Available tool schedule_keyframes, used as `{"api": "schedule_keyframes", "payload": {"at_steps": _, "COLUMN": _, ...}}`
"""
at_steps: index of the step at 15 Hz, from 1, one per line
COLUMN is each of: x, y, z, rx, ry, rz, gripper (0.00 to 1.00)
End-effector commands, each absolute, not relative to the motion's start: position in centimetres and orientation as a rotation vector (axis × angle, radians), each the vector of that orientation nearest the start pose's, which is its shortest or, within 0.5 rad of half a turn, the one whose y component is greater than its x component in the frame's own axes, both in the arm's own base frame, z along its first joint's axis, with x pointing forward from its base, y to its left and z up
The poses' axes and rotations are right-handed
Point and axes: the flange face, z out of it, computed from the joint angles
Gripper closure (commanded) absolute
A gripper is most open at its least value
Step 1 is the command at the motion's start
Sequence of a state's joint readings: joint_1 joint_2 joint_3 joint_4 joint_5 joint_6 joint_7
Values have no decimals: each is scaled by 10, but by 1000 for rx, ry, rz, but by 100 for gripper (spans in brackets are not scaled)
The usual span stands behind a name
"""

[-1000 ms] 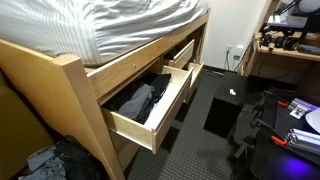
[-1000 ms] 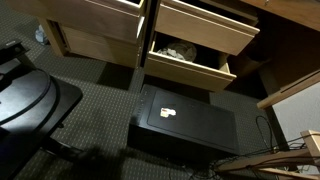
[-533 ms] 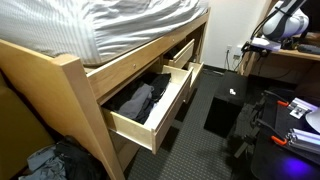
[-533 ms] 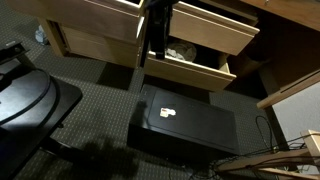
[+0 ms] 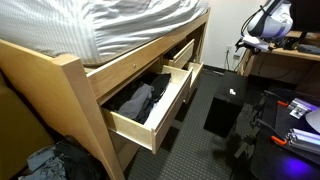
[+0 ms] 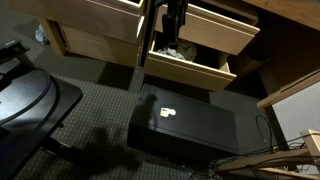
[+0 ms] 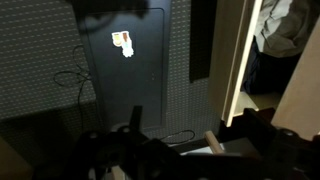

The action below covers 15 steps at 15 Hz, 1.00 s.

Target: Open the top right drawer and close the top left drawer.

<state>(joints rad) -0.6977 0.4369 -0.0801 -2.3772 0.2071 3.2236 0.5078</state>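
Pine drawers unchanged. The mover is the white robot arm (image 5: pixel 264 22), which has swung into the upper right of the frame within the last second. In an exterior view the arm (image 6: pixel 172 25) now hangs as a dark shape at top centre, where none showed before. Wide, deep light pine top left drawer (image 5: pixel 132 130), full of dark grey and black clothes, sits pulled far out, centre-left of frame, not yet closed. Smaller light pine top right drawer (image 5: pixel 181 52) with orange-brown inner sides lies beyond it, upper centre, out only a little as far as can be told. Wrist view looks down on a flat black case with a white sticker (image 7: pixel 130 70). The gripper (image 7: pixel 140 150) is a dark mass along the bottom edge, and the jaws are wide apart. Judgement: approach only, both steps outstanding.
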Motion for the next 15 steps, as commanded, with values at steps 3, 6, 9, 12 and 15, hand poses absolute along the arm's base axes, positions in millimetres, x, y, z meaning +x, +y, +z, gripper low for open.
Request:
{"api": "schedule_keyframes", "payload": {"at_steps": 3, "x": 453, "y": -419, "z": 201, "rx": -2185, "ry": 2075, "rz": -827, "gripper": 0}}
{"api": "schedule_keyframes", "payload": {"at_steps": 6, "x": 492, "y": -434, "z": 199, "rx": -2130, "ry": 1938, "rz": -827, "gripper": 0}}
{"api": "schedule_keyframes", "payload": {"at_steps": 9, "x": 511, "y": -449, "z": 185, "rx": -2087, "ry": 1780, "rz": -813, "gripper": 0}}
{"api": "schedule_keyframes", "payload": {"at_steps": 12, "x": 507, "y": -442, "z": 188, "rx": -2112, "ry": 1749, "rz": -806, "gripper": 0}}
{"api": "schedule_keyframes", "payload": {"at_steps": 15, "x": 495, "y": -463, "z": 182, "rx": -2087, "ry": 1694, "rz": -814, "gripper": 0}}
